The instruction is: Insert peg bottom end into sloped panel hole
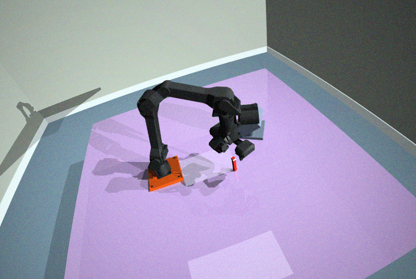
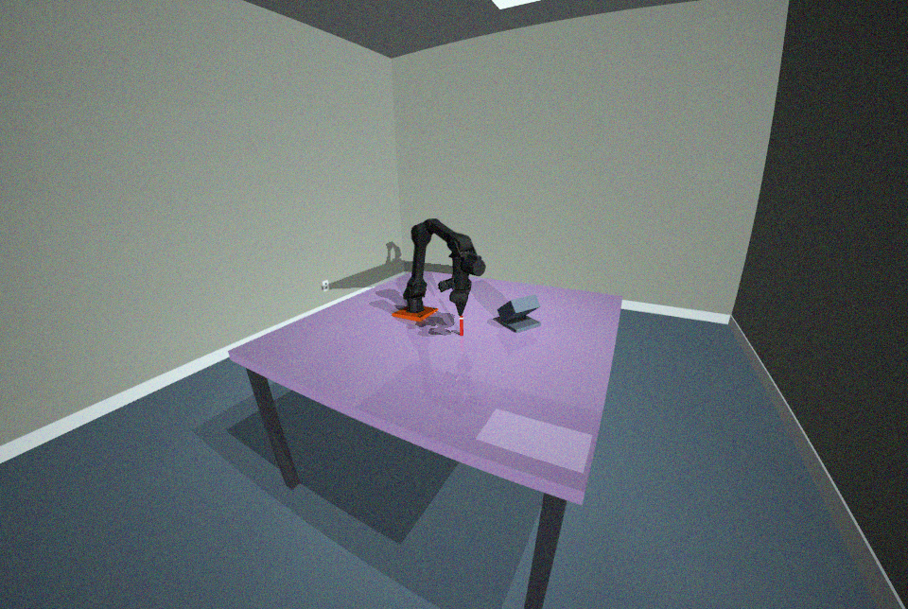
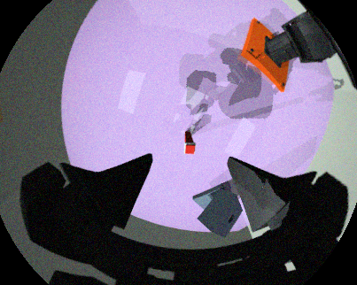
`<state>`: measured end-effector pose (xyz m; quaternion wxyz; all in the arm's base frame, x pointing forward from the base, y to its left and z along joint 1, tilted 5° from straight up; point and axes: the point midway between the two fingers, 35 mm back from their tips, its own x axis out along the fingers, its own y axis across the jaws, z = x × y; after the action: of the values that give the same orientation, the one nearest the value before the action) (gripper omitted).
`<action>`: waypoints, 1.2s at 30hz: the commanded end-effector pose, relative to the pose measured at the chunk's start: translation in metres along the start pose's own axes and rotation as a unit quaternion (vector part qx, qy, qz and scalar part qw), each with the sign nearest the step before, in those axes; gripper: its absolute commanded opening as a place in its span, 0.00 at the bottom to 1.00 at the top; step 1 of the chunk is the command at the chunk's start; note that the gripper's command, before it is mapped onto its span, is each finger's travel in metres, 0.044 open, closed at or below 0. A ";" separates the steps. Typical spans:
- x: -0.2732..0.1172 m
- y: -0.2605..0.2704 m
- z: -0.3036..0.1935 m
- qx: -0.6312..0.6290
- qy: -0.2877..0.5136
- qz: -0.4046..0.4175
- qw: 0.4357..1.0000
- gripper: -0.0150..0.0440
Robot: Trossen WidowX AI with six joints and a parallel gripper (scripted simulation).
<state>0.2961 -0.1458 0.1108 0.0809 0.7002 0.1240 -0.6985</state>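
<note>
A slim red peg (image 1: pixel 234 165) (image 2: pixel 461 328) (image 3: pixel 190 150) with a white band near its top stands upright on the table. Its top looks square in the wrist view. My gripper (image 1: pixel 231 155) (image 2: pixel 461 313) (image 3: pixel 190 159) is open and empty, with its fingertips above the peg. In the wrist view the peg's top shows between and slightly beyond the fingertips. The blue-grey sloped panel (image 1: pixel 261 115) (image 2: pixel 514 310) (image 3: pixel 217 213) stands beyond the gripper, partly hidden by the arm in the top view. Its small dark hole (image 3: pixel 231 219) shows in the wrist view; its exact shape is unclear.
The arm's orange base plate (image 1: pixel 176 180) (image 2: pixel 403 314) (image 3: pixel 253 37) sits to the left of the peg in the top and exterior views. The panel's flat foot (image 1: pixel 257 134) (image 2: pixel 525 325) rests on the purple table (image 1: pixel 313 170) (image 2: pixel 397 366). Arm shadows fall between the base and the peg.
</note>
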 end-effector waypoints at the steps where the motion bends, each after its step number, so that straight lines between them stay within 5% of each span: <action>1: 0.004 0.001 0.002 0.005 -0.003 0.000 1.000 1.00; 36: 0.061 0.000 0.002 0.005 -0.003 0.000 1.000 1.00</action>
<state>0.2958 -0.1441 0.0583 0.0793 0.7013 0.1205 -0.6981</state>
